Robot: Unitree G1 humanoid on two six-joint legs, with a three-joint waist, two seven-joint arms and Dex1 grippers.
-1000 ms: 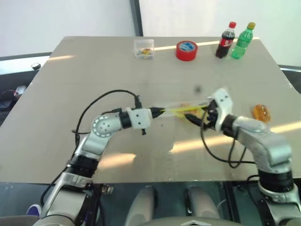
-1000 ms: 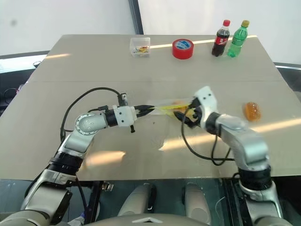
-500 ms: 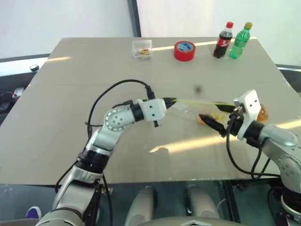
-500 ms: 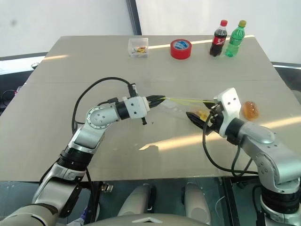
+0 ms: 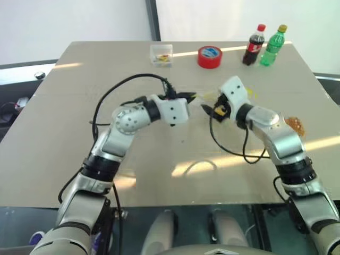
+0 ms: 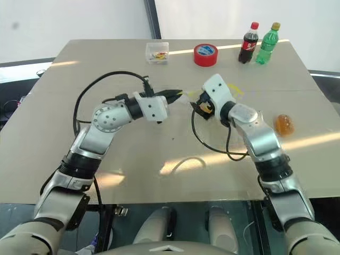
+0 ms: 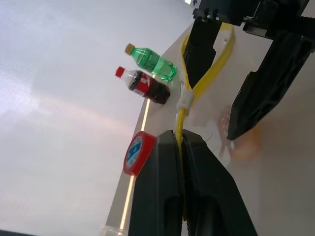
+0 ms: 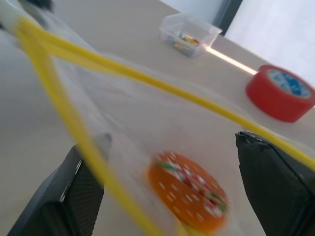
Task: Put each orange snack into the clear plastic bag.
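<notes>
My left gripper [image 5: 192, 96] is shut on the yellow seal strip [image 7: 183, 98] of the clear plastic bag [image 8: 147, 113] and holds it up above the middle of the table. Close beside it, my right gripper [image 5: 211, 109] is open, its fingers [image 7: 261, 88] spread wide at the bag's mouth, and the strip loops around one of them. One orange snack [image 8: 189, 191] lies inside the bag between those fingers. A second orange snack [image 5: 295, 125] sits on the table to the right, apart from both grippers.
Along the table's far edge stand a small clear box [image 5: 161, 54], a red tape roll [image 5: 210, 57], a cola bottle [image 5: 254, 45] and a green bottle [image 5: 273, 45]. The tan table [image 5: 79, 106] is bare on the left and in front.
My right gripper has swung forward and left, close up to the left gripper. The left gripper has risen with the bag's strip. The bag, stretched out before, now bunches between them.
</notes>
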